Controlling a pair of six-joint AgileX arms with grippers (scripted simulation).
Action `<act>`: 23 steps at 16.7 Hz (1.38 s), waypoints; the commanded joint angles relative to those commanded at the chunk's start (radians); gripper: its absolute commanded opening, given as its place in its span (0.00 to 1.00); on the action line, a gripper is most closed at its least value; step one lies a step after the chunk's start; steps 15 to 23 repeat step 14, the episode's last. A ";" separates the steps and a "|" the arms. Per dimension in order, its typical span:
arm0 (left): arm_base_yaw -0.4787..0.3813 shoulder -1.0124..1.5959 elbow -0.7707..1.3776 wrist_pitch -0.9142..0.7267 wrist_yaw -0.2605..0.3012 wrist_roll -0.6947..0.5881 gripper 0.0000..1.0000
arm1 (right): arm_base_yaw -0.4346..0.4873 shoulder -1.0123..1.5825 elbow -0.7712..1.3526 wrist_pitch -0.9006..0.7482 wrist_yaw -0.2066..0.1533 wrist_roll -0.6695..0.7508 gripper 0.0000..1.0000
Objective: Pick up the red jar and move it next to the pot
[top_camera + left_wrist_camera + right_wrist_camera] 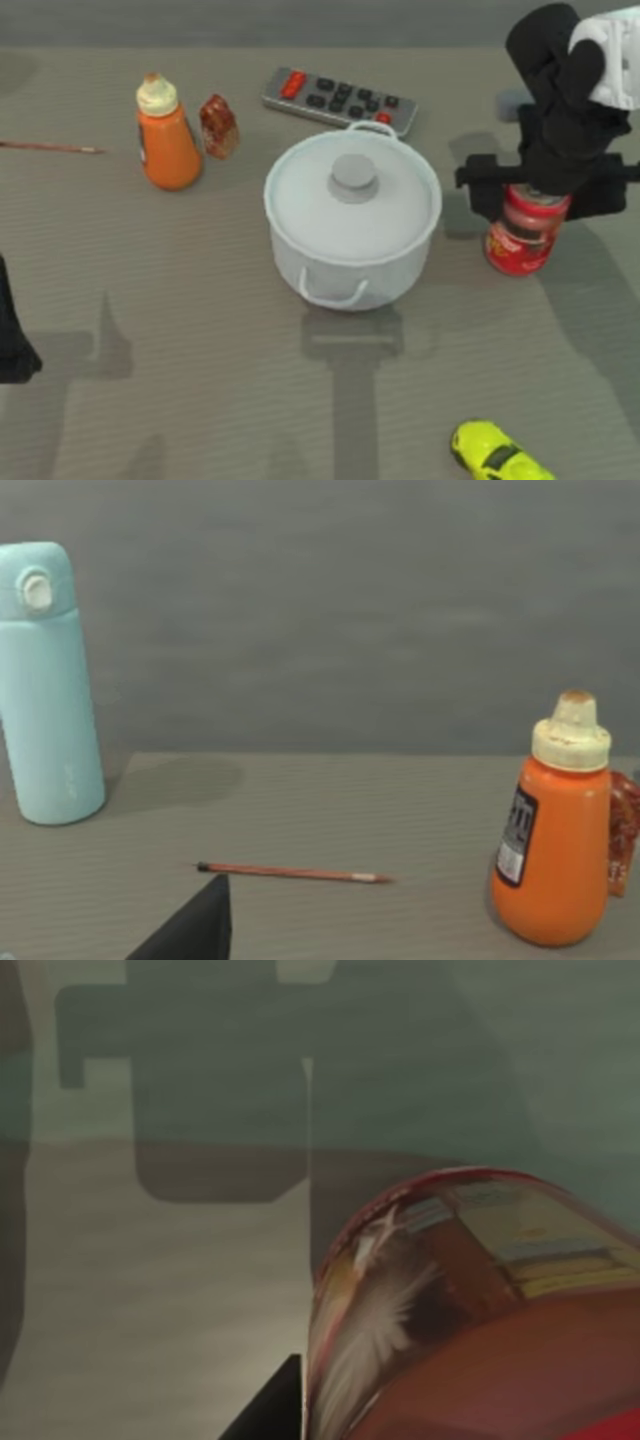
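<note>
The red jar [524, 235] stood on the table to the right of the pot [352, 222], well apart from it, its long axis roughly vertical with the lid end up under the right gripper [545, 188], which was clamped on its top. The right wrist view showed the printed label [470, 1300] close up. The left arm [12, 340] sat parked at the table's left edge; only its wrist view showed a pale blue flask [45, 685].

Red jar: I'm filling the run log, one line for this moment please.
right gripper on red jar | jar right of pot, apart | left arm parked at left edge
</note>
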 joint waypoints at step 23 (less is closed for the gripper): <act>0.000 0.000 0.000 0.000 0.000 0.000 1.00 | 0.000 0.000 0.000 0.000 0.000 0.000 1.00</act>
